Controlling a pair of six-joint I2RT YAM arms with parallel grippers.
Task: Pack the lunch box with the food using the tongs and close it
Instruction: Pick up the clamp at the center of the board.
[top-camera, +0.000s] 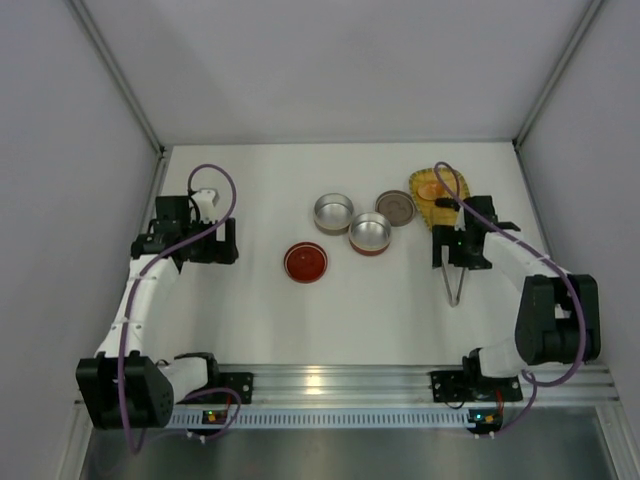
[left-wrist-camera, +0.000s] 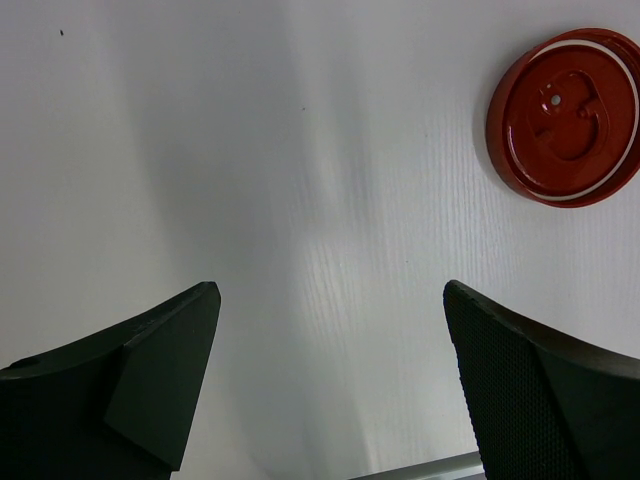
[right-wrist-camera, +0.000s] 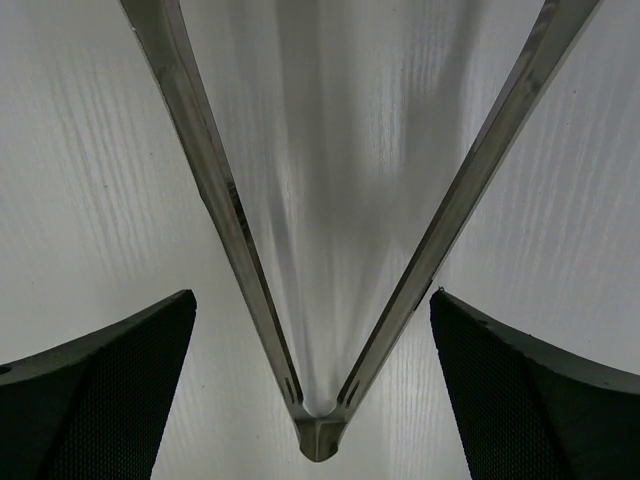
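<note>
straddling the joined end of the slim silvery metal tongs, the right fingers stand spread wide, grasping nothing. the tongs lie near the right edge of the bench. the left fingers hang released near its left edge. the round orange food piece sits in the yellow woven tray at the far right corner.

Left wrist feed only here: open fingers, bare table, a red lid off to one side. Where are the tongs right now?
Observer: On the table's right side. The tongs lie flat between the right gripper's open fingers, not gripped.
Operator: And the food?
Observer: An orange piece sits in the yellow woven tray, beyond that gripper.
Operator: The tins?
Observer: A silver tin and a second tin stand open mid-table, past your red lid.
</note>
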